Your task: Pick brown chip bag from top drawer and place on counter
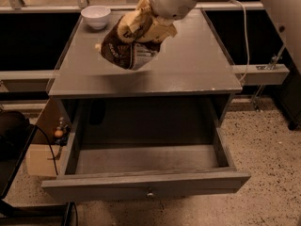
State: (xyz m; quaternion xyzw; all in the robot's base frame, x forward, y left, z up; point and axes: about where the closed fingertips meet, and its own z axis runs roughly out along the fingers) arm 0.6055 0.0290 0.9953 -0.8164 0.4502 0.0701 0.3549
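bottom of the frame: the top drawer (146, 185) stands pulled out, front panel nearest, with a small round knob (149, 192) at the panel's centre. the drawer's grey inner floor is in view behind the panel. speckled floor (263, 145) shows at lower right.

middle of the frame: the counter (197, 65) lies above the drawer, grey, with chipped edges.

upper centre: the brown chip bag (124, 53) hangs tilted over the left-centre of the counter, dark end lowest, its shadow on the surface beneath. contact between bag and counter cannot be confirmed. the gripper (157, 18), on a white arm entering from the top edge, is clamped on the bag's cream upper end.

upper left: a white bowl (96, 16) sits on the counter's far left corner, apart from the bag. upper right: a white cable (244, 27) runs down beside the counter.
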